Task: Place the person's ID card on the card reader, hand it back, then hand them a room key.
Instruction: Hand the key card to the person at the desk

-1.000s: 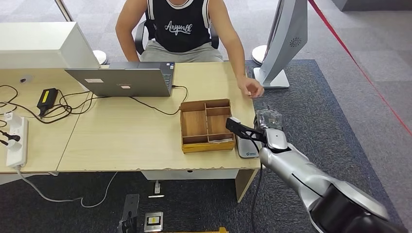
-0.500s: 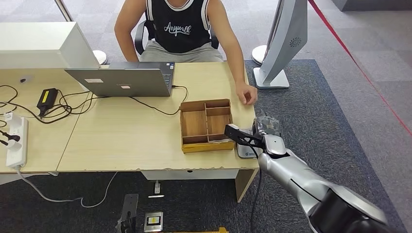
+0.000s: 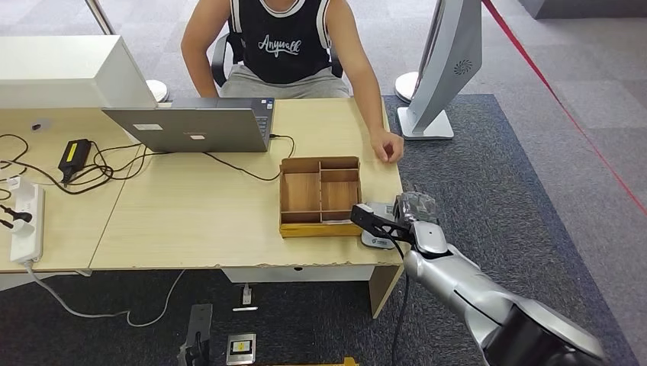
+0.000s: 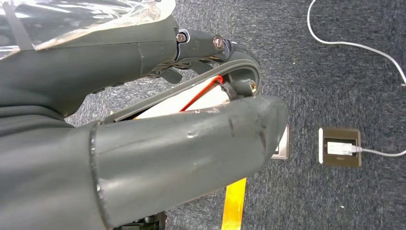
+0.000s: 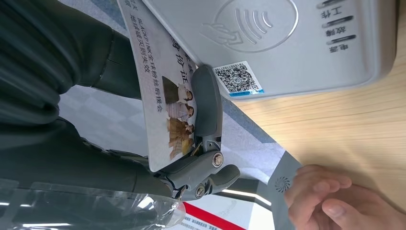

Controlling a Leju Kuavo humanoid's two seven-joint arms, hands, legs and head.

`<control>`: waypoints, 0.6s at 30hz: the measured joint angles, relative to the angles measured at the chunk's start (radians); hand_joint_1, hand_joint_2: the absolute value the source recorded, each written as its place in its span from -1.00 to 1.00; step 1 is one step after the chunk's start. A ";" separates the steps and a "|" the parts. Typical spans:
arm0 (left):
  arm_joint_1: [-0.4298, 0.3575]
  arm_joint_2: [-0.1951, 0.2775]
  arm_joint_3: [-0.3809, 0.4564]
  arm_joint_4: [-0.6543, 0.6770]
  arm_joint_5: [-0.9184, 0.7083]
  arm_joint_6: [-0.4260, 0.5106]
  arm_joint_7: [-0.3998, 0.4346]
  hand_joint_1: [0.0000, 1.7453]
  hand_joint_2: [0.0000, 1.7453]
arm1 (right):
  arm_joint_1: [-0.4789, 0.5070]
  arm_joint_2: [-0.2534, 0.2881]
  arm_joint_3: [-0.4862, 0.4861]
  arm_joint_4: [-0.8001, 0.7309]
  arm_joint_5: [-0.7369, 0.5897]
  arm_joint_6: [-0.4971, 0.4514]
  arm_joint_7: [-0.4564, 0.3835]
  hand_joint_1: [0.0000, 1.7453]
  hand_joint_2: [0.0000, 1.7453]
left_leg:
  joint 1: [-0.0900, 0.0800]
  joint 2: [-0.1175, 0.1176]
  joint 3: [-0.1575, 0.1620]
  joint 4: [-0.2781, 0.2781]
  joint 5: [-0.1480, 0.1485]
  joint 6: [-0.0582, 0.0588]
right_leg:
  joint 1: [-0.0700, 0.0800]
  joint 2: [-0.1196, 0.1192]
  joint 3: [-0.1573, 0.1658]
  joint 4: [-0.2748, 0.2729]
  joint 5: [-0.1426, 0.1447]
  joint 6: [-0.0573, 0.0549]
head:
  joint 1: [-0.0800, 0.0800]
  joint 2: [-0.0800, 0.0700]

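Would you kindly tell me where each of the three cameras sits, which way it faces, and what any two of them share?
Head view: high on the robot, looking forward and down at the desk, wooden tray and seated person; the right hand reaches in.
Left wrist view: behind the left hand, facing the carpet.
Right wrist view: behind the right hand, which holds the ID card at the card reader.
Shared: head and right wrist views both show the card reader and the person's hand.

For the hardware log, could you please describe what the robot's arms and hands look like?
The right arm is smooth silver with a dark shoulder housing. The right hand has dark grey fingers with exposed silver screws and a clear plastic wrap. The left hand is grey, with a red wire.
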 joint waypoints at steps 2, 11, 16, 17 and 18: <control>0.000 0.000 0.004 0.000 0.000 0.000 0.000 -1.00 -1.00 | 0.001 0.001 0.000 0.000 0.000 0.000 0.000 1.00 1.00 | 0.000 0.000 0.000 0.000 0.000 0.000 | 0.000 0.000 0.000 0.000 0.000 0.000 | 0.000 0.000; 0.000 -0.001 0.012 0.000 -0.001 0.000 0.000 -1.00 -1.00 | 0.002 0.001 0.000 0.000 -0.001 0.000 0.000 1.00 1.00 | 0.000 0.000 0.000 0.000 0.000 0.000 | 0.000 0.000 0.000 0.000 0.000 0.000 | 0.000 0.000; 0.000 -0.001 0.013 0.000 -0.006 0.000 0.003 -1.00 -1.00 | 0.002 0.002 0.000 0.000 -0.007 -0.002 0.000 1.00 1.00 | 0.000 0.000 0.000 0.000 0.000 0.000 | 0.000 0.000 0.000 0.000 0.000 0.000 | 0.000 0.000; 0.000 -0.001 0.013 0.000 -0.006 0.000 0.004 -1.00 -1.00 | 0.003 0.002 0.000 0.000 -0.008 -0.004 0.000 1.00 1.00 | 0.000 0.000 0.000 0.000 0.000 0.000 | 0.000 0.000 0.000 0.000 0.000 0.000 | 0.000 0.000; 0.000 -0.001 0.013 0.000 -0.006 0.000 0.006 -1.00 -1.00 | 0.003 0.002 0.000 0.000 -0.008 -0.007 0.000 1.00 1.00 | 0.000 0.000 0.000 0.000 0.000 0.000 | 0.000 0.000 0.000 0.000 0.000 0.000 | 0.000 0.000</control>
